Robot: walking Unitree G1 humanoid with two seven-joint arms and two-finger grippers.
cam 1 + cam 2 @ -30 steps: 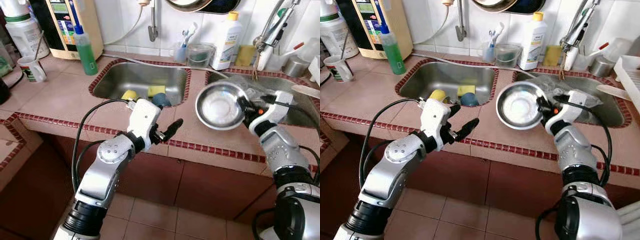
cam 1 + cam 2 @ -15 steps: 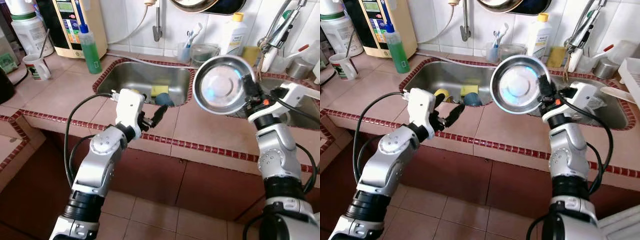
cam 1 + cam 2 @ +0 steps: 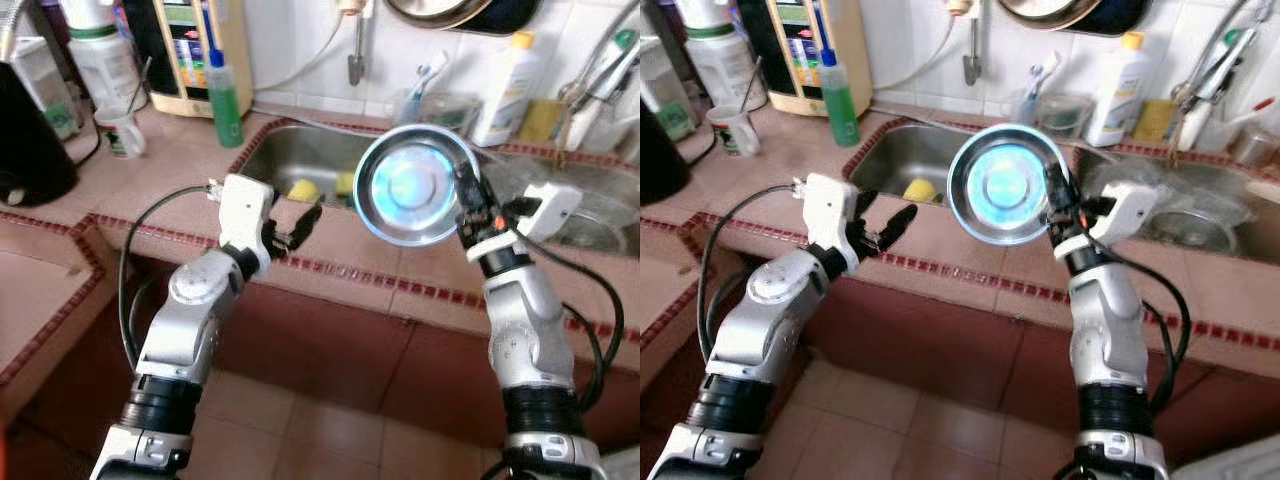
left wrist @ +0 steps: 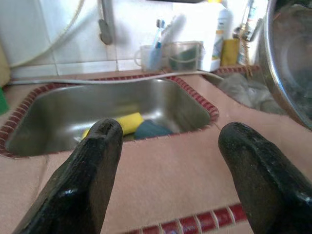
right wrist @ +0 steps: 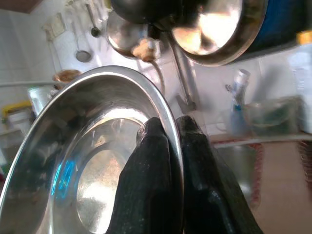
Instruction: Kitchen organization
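Observation:
A round steel bowl [image 3: 410, 185] is held up on edge over the counter front, its hollow facing me. My right gripper [image 3: 466, 196] is shut on the bowl's rim, one finger inside and one outside, as the right wrist view shows at the rim [image 5: 168, 122]. My left gripper [image 3: 296, 222] hovers open and empty above the pink tiled counter [image 3: 175, 170], just before the left sink [image 3: 300, 155]. In the left wrist view the fingers [image 4: 97, 161] stand wide apart, with a yellow sponge [image 4: 124, 122] and a blue one in the sink beyond.
A green soap bottle [image 3: 224, 90], a mug [image 3: 120, 132] and a microwave oven stand at the back left. A white bottle [image 3: 503, 75], cups and a tap [image 3: 600, 60] line the wall. A second sink [image 3: 1200, 210] lies at right. Pans hang above.
The view has swung left and pulled back. My right gripper has carried the bowl further left, still upright. The left gripper stays open near the sink edge.

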